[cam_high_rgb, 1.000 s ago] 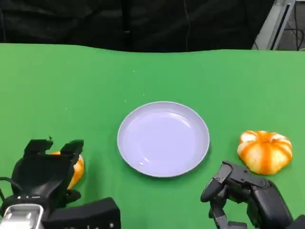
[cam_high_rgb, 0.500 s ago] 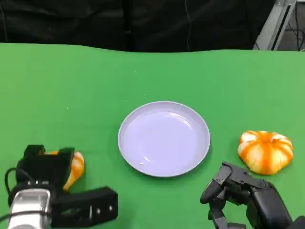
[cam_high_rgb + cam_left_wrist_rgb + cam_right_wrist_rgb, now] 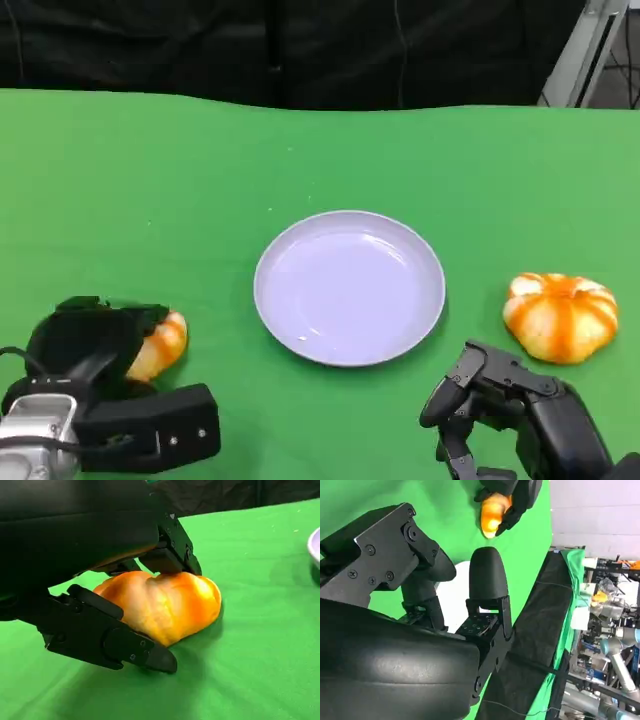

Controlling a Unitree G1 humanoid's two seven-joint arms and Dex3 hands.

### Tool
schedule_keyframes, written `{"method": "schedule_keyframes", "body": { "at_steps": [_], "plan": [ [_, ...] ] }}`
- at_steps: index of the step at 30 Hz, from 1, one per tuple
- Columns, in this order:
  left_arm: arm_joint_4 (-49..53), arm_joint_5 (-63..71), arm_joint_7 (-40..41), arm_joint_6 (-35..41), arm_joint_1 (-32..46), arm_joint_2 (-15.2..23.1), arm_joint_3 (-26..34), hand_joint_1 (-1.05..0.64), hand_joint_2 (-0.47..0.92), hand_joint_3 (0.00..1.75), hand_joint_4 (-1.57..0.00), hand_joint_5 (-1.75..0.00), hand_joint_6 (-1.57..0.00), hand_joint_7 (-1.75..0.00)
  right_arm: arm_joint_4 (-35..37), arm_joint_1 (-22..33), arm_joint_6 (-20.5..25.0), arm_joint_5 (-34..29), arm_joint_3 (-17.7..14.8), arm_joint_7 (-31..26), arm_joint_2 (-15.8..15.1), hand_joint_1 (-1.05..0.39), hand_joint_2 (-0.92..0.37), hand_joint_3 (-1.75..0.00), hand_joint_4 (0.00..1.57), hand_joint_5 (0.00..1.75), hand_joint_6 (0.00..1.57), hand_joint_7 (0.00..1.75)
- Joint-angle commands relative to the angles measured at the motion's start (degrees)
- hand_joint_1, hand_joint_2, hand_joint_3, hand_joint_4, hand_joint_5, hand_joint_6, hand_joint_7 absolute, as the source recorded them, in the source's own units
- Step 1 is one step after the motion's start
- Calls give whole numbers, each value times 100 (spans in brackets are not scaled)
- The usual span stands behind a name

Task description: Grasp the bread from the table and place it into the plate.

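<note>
A golden-orange bread point(image 3: 162, 342) lies on the green table at the near left. My left hand point(image 3: 85, 345) is curled over it and is still closing on it. Up close in the left wrist view, the fingers point(image 3: 170, 555) press on top of the bread point(image 3: 165, 605) and the thumb point(image 3: 115, 640) lies against its lower side, with the bread touching the cloth. The pale lilac plate point(image 3: 350, 290) sits at the table's middle with nothing on it. Near the front right edge, my right hand point(image 3: 500, 400) holds nothing, its fingers loosely bent and apart.
An orange and white striped, pumpkin-shaped bun point(image 3: 560, 315) sits to the right of the plate, just beyond my right hand. A black curtain closes off the table's far edge. Bare green cloth lies between the bread and the plate.
My left hand has come down from above the bread and its fingers are still closing around it. The right hand has stayed still. The camera has shifted slightly.
</note>
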Motion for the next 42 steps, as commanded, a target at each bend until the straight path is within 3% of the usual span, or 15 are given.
{"method": "schedule_keyframes", "body": {
  "at_steps": [1,4,9,10,13,16,21,27,33,42],
  "plan": [
    [246,71,256,-28,-14,157,-190,-35,92,16,-83,-170,-73,-112,6,-17,-23,55,-49,-24,-15,4,-46,-124,70,166,71,137],
    [30,4,317,-77,50,208,-203,-35,92,18,-81,-174,-68,-128,27,-30,-65,27,-58,-10,-53,4,-46,-125,70,167,71,137],
    [-234,-52,580,-289,126,306,-182,-35,92,16,-79,-175,-60,-127,54,-48,-98,40,-65,-10,-59,4,-45,-126,71,166,72,137],
    [-295,-53,798,-460,147,350,-158,-28,92,20,-75,-175,-55,-155,62,-52,-101,49,-67,-12,-52,4,-45,-126,71,166,72,137],
    [-356,22,1607,-862,168,428,-110,-21,89,25,-74,-175,-54,-173,97,-72,-110,65,-70,-11,-43,3,-45,-126,71,166,72,138],
    [-448,-4,1991,-1104,193,449,-71,-19,58,90,-77,-175,-56,-174,135,-90,-164,60,-75,-9,-55,3,-44,-126,72,167,72,137],
    [-659,25,2501,-1455,166,411,-43,-17,41,120,-81,-175,-59,-175,140,-82,-165,40,-80,-2,-75,3,-45,-126,71,166,72,137],
    [-879,13,2501,-1564,103,357,-26,-17,41,126,-83,-175,-61,-175,131,-72,-139,70,-80,1,-71,1,-45,-124,71,165,72,137],
    [-780,84,2667,-1787,-304,58,-149,-14,40,131,-88,-175,-66,-175,159,-73,-208,48,-72,-2,-85,4,-45,-124,70,165,72,137],
    [-319,141,2462,-1739,-1061,-644,-537,-17,36,131,-90,-175,-67,-175,149,-66,-216,42,-88,9,-110,4,-45,-125,70,165,72,137]
  ]
}}
